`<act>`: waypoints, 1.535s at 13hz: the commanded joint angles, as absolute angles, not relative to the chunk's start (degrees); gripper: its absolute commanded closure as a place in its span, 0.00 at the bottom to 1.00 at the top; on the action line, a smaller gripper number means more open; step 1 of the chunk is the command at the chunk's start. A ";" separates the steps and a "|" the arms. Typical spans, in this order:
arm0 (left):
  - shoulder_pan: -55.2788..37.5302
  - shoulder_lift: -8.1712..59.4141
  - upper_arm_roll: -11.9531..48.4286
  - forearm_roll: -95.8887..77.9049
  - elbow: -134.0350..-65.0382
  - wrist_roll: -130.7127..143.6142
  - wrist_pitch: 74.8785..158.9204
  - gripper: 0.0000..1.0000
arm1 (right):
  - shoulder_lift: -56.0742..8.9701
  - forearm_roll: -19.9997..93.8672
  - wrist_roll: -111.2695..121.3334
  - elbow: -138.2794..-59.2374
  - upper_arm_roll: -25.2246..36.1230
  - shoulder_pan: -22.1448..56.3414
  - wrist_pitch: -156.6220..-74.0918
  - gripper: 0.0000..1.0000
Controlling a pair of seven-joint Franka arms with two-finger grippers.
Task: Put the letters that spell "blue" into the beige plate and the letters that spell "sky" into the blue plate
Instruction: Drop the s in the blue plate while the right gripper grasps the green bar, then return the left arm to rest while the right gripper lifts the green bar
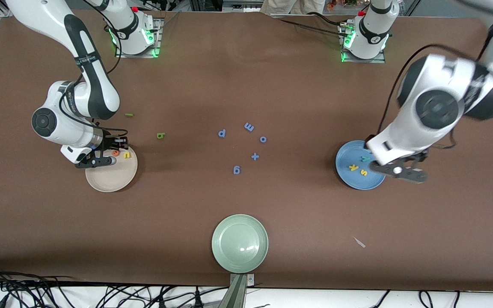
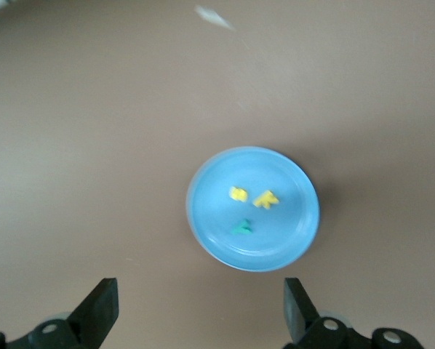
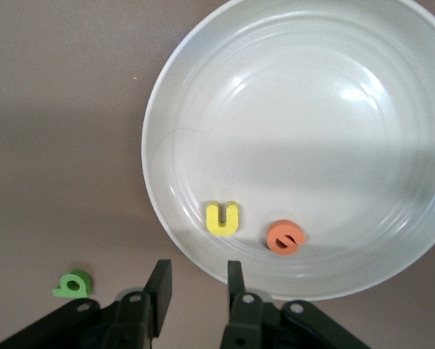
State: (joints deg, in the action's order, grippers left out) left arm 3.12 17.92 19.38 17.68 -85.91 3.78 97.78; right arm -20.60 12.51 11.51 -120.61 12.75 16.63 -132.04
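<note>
Front view is showing the sky half finished: the yellow s (image 1: 363, 172), yellow k (image 1: 352, 167) and teal y (image 1: 365, 158) are all lying in the blue plate (image 1: 345, 171) well in from the tabletop's edge at the left arm's end, and the left pincer (image 1: 400, 170) is hanging over that plate's rim with its jaws spread wide and nothing in them.

At the right arm's end, the beige plate (image 1: 109, 182) is holding 2 of its 4 letters, the yellow u (image 3: 222, 218) and the orange e (image 3: 285, 238). The right pincer (image 1: 108, 155) is sitting low over that plate's rim, its jaws narrowed to a slim gap with nothing visibly between them. The olive-green b (image 1: 161, 135) and the thin green l (image 1: 129, 115) are lying on the bare tabletop, farther from the front camera than the beige plate, the b toward the middle.

So the "blue" word is the step in hand. Next, I judge, the right pincer is needing to open, cross to the b, pinch it and carry it to the beige plate, then do the same for the l.

No brands or labels are readable; the only writing is the foam letters themselves.
</note>
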 commanded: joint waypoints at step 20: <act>-3.78 -1.23 4.75 1.67 -95.27 8.44 94.48 0.00 | -7.91 13.36 8.96 -151.34 10.11 17.40 -152.30 0.22</act>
